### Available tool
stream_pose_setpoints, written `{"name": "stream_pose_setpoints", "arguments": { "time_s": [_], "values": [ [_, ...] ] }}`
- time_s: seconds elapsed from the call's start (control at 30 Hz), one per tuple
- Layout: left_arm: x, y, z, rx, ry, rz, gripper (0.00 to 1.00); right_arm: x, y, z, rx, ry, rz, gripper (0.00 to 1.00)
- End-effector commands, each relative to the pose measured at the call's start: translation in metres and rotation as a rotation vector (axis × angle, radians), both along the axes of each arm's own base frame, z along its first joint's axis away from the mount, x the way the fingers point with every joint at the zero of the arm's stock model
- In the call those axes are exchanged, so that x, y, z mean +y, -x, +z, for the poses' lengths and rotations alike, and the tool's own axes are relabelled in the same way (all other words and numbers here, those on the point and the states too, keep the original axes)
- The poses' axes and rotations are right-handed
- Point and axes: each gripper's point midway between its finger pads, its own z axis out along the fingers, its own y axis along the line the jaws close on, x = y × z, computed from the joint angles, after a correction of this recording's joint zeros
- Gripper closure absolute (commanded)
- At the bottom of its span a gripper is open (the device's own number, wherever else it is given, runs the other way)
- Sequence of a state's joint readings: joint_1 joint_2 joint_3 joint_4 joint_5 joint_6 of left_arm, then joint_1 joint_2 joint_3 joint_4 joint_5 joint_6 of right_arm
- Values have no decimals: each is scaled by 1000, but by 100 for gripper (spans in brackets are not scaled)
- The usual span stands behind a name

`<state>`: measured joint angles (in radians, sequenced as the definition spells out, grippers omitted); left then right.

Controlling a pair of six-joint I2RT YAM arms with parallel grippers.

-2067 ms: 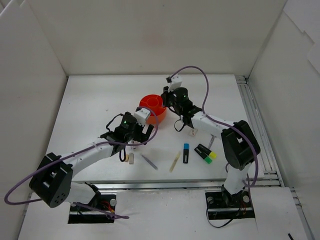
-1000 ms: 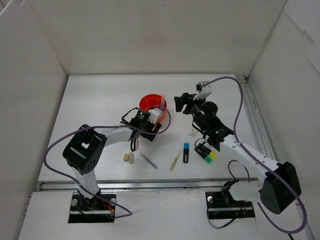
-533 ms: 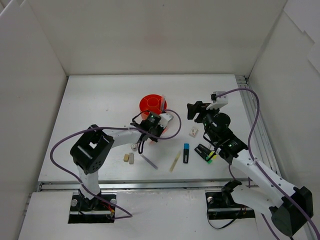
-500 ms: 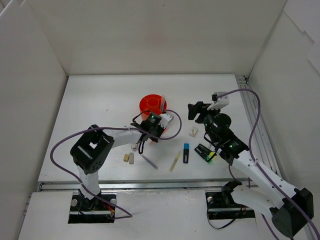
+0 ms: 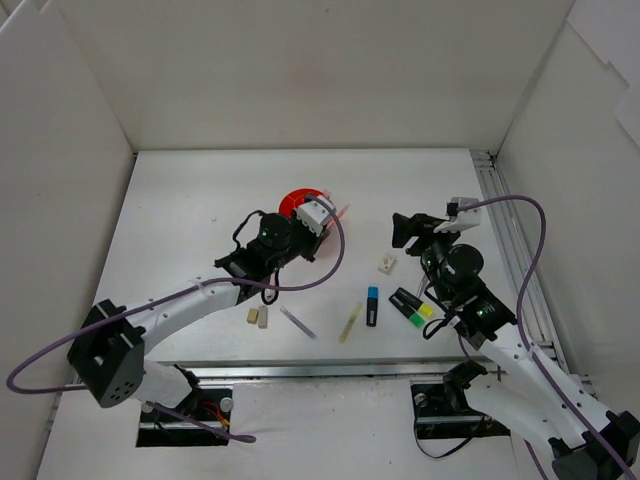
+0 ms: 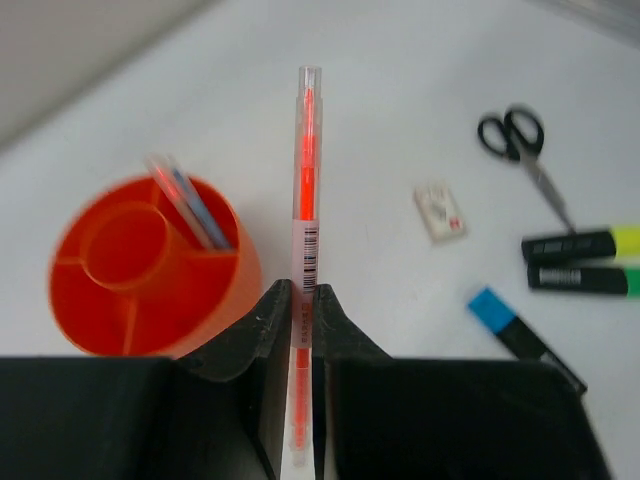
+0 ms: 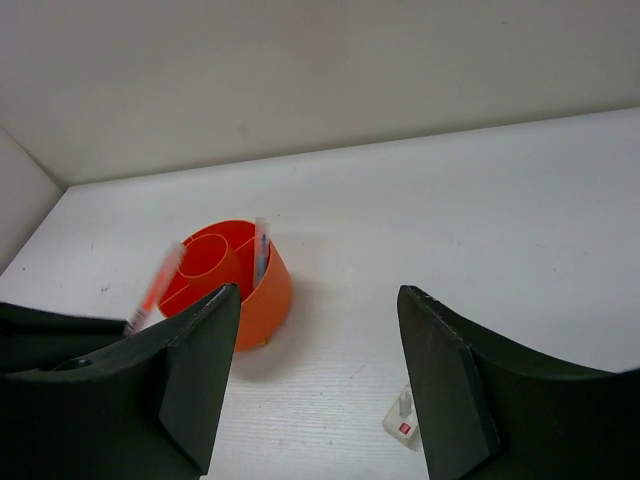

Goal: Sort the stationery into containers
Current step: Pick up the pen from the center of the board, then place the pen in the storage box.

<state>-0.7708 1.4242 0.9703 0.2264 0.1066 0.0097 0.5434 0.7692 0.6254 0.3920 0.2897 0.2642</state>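
My left gripper [image 6: 303, 295] is shut on a thin orange pen [image 6: 303, 190], which sticks out forward and hangs just right of the round orange organiser [image 6: 140, 265]. One pen [image 6: 190, 200] stands in an outer compartment. In the top view the left gripper [image 5: 325, 213] covers part of the organiser [image 5: 293, 201]. My right gripper [image 7: 320, 295] is open and empty above the table, right of the organiser [image 7: 225, 275]; in the top view the right gripper [image 5: 405, 230] is at the middle right.
On the table lie a small white piece [image 5: 386, 264], a blue-ended highlighter [image 5: 371, 305], yellow and green highlighters [image 5: 412, 306], a pale yellow pencil [image 5: 349, 323], a bluish pen [image 5: 298, 322] and two tan erasers [image 5: 258, 317]. Black scissors [image 6: 525, 150] lie further right.
The left gripper shut on the orange pen beside the organiser and lifted it toward the organiser's rim. The right arm drew away to the right and opened.
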Motion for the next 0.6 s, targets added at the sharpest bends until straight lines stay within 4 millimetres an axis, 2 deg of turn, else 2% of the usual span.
{"name": "stream_pose_setpoints", "arguments": {
  "time_s": [0.0, 0.03, 0.1, 0.17, 0.2, 0.27, 0.3, 0.33, 0.37, 0.43, 0.47, 0.5, 0.53, 0.57],
  "values": [
    [-4, -21, 97, -265, 188, 32, 100, -12, 0, 22, -70, -43, -56, 39],
    [-7, -27, 99, -271, 190, 40, 100, -14, 0, 20, -69, -43, -66, 39],
    [-6, -44, 121, -313, 230, 74, 100, -15, 0, 18, -66, -36, -73, 39],
    [-15, -56, 118, -310, 231, 65, 100, -20, -2, 18, -67, -28, -96, 39],
    [-20, -60, 134, -330, 270, 64, 100, -21, -2, 17, -65, -16, -106, 39],
    [-25, -73, 128, -330, 278, 76, 100, -27, -3, 17, -65, -6, -137, 39],
    [-28, -79, 139, -362, 311, 85, 100, -30, -4, 17, -67, 5, -150, 39],
    [-29, -89, 133, -363, 311, 98, 100, -31, -4, 14, -60, 10, -159, 39],
    [-31, -92, 137, -384, 333, 101, 100, -33, -6, 13, -59, 17, -169, 39],
    [-31, -111, 131, -396, 336, 119, 100, -36, -9, 8, -45, 28, -182, 39],
    [-34, -113, 137, -423, 361, 114, 100, -36, -10, 6, -40, 32, -185, 39],
    [-34, -123, 127, -424, 358, 120, 100, -36, -11, 6, -39, 42, -181, 39],
    [-29, -130, 133, -459, 383, 130, 100, -37, -14, 3, -31, 47, -188, 38],
    [-35, -130, 129, -465, 388, 108, 100, -37, -16, 1, -27, 50, -185, 38]
  ]
}}
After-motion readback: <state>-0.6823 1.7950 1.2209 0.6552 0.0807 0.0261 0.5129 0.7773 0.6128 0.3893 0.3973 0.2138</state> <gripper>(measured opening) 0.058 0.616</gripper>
